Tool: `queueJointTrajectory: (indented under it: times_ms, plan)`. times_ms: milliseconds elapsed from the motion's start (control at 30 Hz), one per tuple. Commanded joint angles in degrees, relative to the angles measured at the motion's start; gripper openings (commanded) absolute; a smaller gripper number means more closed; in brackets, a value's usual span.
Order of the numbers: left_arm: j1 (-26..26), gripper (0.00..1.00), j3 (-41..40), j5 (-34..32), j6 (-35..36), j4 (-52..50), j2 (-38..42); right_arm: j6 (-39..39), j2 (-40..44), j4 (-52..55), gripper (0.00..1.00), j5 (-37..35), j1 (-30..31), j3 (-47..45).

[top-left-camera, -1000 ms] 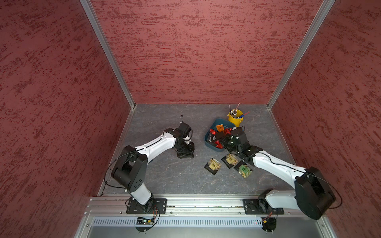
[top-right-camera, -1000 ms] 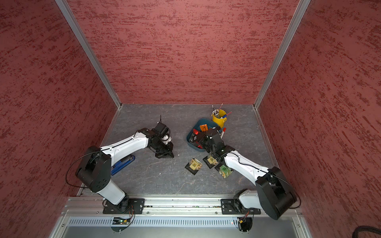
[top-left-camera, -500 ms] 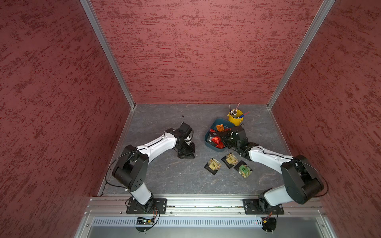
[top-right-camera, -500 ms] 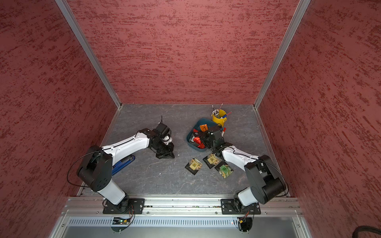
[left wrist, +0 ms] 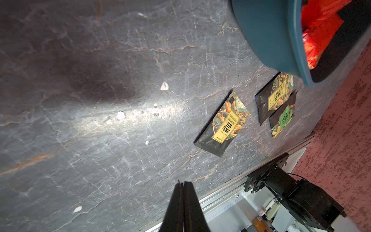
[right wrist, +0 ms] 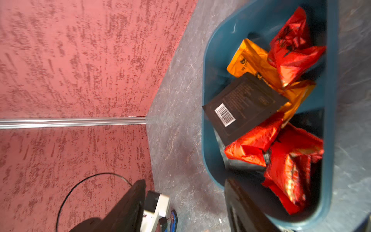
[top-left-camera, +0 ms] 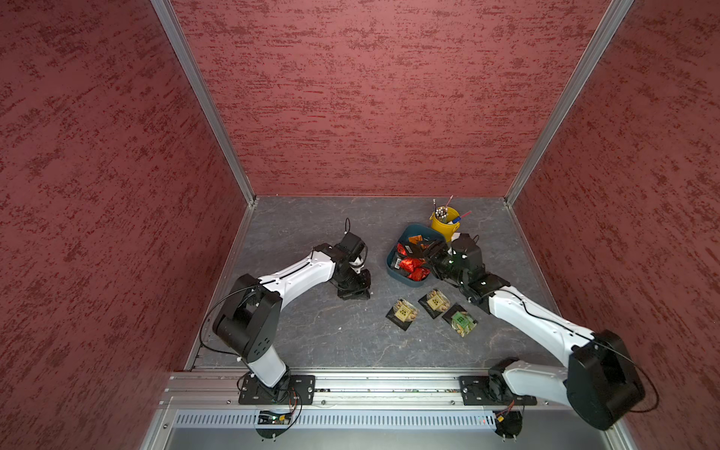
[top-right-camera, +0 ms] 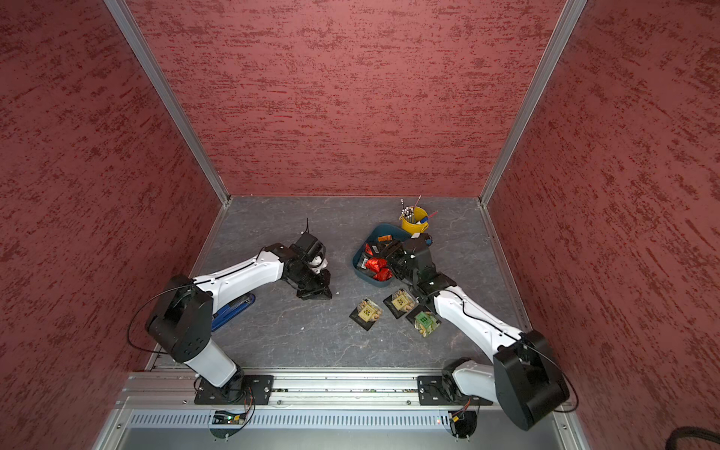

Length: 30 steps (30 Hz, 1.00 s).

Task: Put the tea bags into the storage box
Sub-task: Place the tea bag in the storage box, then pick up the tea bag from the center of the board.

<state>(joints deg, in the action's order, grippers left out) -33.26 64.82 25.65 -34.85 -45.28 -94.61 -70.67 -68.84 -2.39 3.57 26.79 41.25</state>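
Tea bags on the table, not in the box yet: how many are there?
3, in a row near the storage box: the leftmost yellow-label sachet, the middle yellow-label sachet, the rightmost green-label sachet. The right arm may hide more.

Paired high top views; wrist views close on storage box [left wrist: 267, 30]

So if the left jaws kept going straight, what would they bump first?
Probably the grey marbled tabletop: the left gripper aims its jaws down at it, with the nearest black yellow-labelled tea sachet off to one side.
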Motion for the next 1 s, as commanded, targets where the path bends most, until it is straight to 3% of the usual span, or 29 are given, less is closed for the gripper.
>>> queueJointTrajectory:
  times_ms: [0, 67, 167, 467, 633, 767, 967]
  plan:
    - [-0.82, 0.21, -0.73, 0.19, -0.47, 2.18, -0.94, 0.98, 4.16, 7.63, 0.64, -3.49, 2.73, -1.88]
    - [-1.36, 0.33, -0.63, 0.14, -0.70, 2.60, -1.18, 0.74, 6.45, 10.43, 0.63, -4.17, 4.93, -3.35]
    - [-2.22, 0.43, -0.61, 0.18, -1.16, 3.21, -1.46, -0.69, 9.52, 14.64, 0.56, -5.99, 8.74, -6.30]
    - [-3.83, 0.48, -1.62, 0.45, -3.13, 6.96, -2.22, -11.15, 14.45, 12.81, 0.02, -9.96, 17.27, -17.49]
    - [-4.35, 0.48, -2.38, 1.31, -4.47, 10.29, -3.28, -12.72, 8.54, 10.83, 0.00, -6.86, 17.77, -17.72]
    - [-4.69, 0.49, -1.77, 1.67, -4.61, 10.72, -4.18, -14.41, 1.23, 3.19, 0.00, -3.08, 18.03, -18.84]
    - [-4.70, 0.49, -1.28, 2.26, -4.44, 10.60, -5.01, -14.79, -4.67, 1.07, 0.00, -2.07, 18.87, -17.21]
